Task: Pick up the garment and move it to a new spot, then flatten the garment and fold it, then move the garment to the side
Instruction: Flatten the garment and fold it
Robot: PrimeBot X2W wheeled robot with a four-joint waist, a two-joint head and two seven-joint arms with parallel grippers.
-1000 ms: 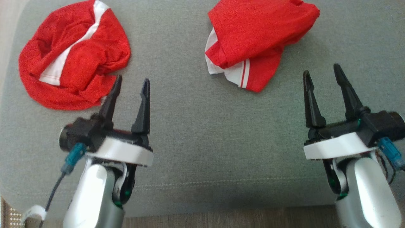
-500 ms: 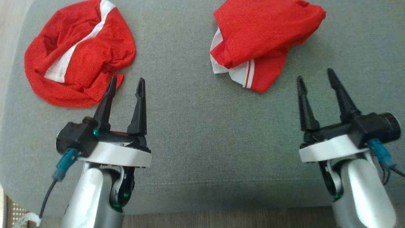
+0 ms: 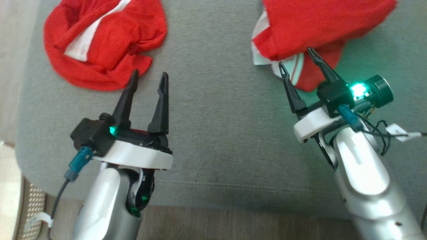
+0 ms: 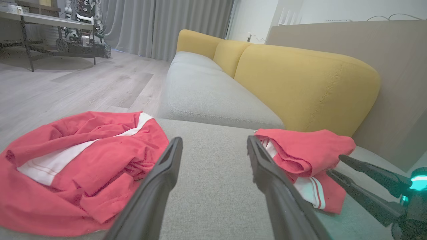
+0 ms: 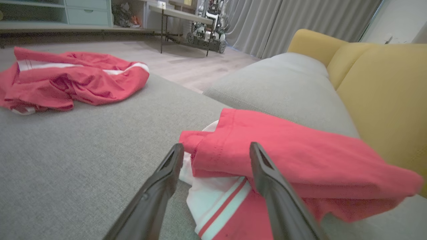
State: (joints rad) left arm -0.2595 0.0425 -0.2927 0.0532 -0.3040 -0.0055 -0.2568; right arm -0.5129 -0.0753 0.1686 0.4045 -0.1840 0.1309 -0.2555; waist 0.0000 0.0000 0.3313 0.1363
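Two crumpled red garments with white stripes lie on the grey sofa seat (image 3: 220,126). The right-hand garment (image 3: 320,26) shows its white, red-striped hem toward me. My right gripper (image 3: 296,57) is open, its fingertips over that hem; in the right wrist view the open fingers (image 5: 217,146) frame the folded edge of the garment (image 5: 293,156) without closing on it. The other garment (image 3: 110,36) lies at the far left. My left gripper (image 3: 149,73) is open and empty just in front of its near edge, and its wrist view (image 4: 214,140) looks between both piles.
Yellow backrest cushions (image 4: 300,83) rise behind the right garment. The seat's front edge and a strip of wooden floor (image 3: 233,226) run along the bottom of the head view. Grey seat lies bare between the two garments. A low table (image 5: 180,15) stands far off.
The head camera has shifted. My right gripper has moved forward and leftward onto the right garment's hem, its wrist now lit green. The left gripper keeps its place by the left garment.
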